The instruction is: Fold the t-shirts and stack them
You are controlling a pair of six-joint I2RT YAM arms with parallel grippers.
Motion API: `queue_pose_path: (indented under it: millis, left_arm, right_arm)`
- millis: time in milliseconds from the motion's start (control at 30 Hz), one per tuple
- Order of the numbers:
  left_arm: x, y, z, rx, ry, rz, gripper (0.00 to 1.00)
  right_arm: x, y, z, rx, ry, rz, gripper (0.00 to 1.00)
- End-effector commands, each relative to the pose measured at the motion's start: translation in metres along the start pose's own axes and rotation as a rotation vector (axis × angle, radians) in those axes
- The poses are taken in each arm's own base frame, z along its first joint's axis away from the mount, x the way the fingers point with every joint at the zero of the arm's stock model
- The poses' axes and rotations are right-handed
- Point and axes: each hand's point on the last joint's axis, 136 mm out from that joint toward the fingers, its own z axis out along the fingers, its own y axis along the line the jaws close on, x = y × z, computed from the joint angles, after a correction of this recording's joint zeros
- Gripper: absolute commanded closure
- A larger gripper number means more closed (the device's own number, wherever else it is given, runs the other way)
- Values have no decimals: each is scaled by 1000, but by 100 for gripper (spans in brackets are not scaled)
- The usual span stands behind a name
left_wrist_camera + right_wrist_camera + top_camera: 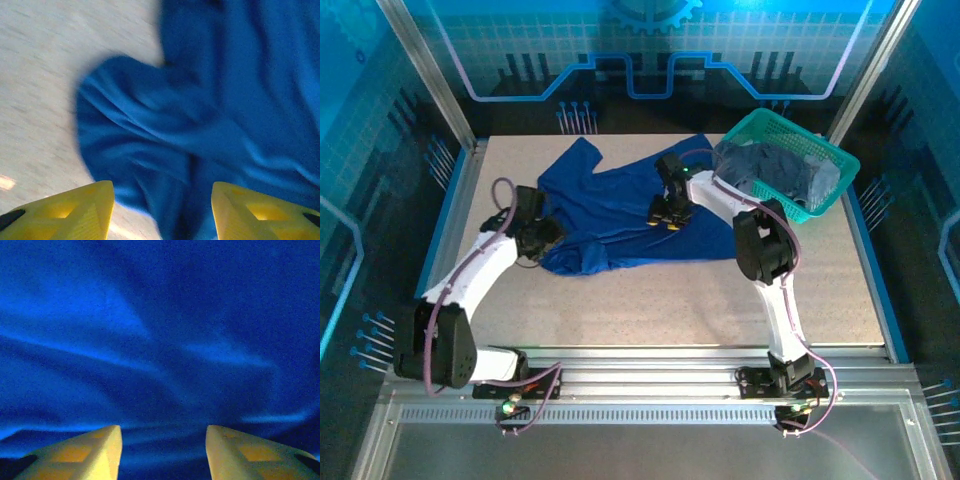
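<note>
Seen from above, the royal blue t-shirt (620, 215) lies rumpled on the far middle of the bench (670, 300). Duller grey-blue t-shirts (775, 170) sit in the teal basket (810, 133) at far right. The wrist views show the left hand (161, 187) at the shirt's left edge and the right hand (163, 430) over its middle, both with fingers apart and gripping nothing.

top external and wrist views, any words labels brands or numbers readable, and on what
No readable text.
blue t-shirt: plain cloth, no print facing the cameras.
teal basket and the grey-blue shirts in it: no label to read.
back wall: a gear shape and line patterns, no letters.
left gripper, right gripper: plain yellow, no markings.
</note>
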Motion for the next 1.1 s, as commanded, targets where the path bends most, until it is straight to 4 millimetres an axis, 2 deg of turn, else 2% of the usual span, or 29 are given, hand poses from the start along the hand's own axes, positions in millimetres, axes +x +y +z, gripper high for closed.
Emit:
queue_pose_path:
  millis: [0,100,233,400,633,700,767,933,1067]
  left_arm:
    - [47,-17,7,4,161,50,45]
    - [64,-31,22,-35,216,205,45]
    - [75,-33,44,-98,269,308,48]
    - [87,-53,58,-106,277,464,54]
    - [82,-42,80,-250,242,587,80]
    - [77,-44,76,-247,220,606,94]
    - [72,-48,67,-228,194,614,100]
    - [70,-46,35,-182,168,614,100]
    - [82,-46,3,-77,198,621,100]
  right_arm:
    - [1,1,-45,-6,-44,-49,46]
    - [10,6,-60,-60,-42,-61,46]
    - [20,27,-88,-217,-94,-121,46]
    - [37,15,-106,-238,-88,-96,47]
    - [50,4,-109,-234,-88,-62,48]
    - [51,2,-111,-236,-94,-59,48]
    - [52,1,-113,-232,-97,-60,49]
    - [53,-4,-114,-221,-105,-56,49]
    - [54,-4,-115,-221,-104,-61,49]
